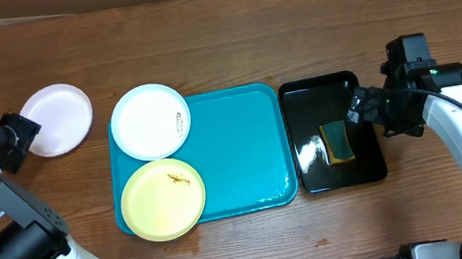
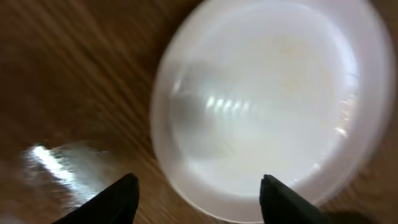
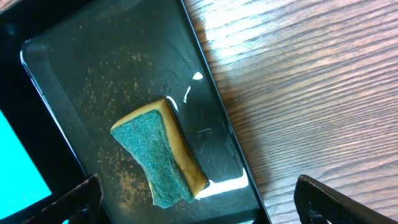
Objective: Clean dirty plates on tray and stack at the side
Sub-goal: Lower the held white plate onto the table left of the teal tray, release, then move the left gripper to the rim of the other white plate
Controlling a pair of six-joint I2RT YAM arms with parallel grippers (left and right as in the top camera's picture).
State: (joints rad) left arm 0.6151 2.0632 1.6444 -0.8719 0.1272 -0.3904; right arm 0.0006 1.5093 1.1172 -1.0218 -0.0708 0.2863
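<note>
Table (image 1: 228,40): plate (image 1: 57,119), blue tray (image 1: 243,155), black tray (image 1: 308,101)

turquoise tray (image 1: 242,146): flat on the table, long side left-right. white plate (image 1: 150,121) sits on its far-left corner, overhanging the rim, brown smear near its right edge. pale yellow plate (image 1: 163,198) on the near-left corner, also overhanging, smear mid-plate. second white plate (image 1: 57,119) is off the tray, on the table to its left.

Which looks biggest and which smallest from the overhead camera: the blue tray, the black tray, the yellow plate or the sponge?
Largest to smallest in the overhead view:
1. blue tray
2. black tray
3. yellow plate
4. sponge
</note>
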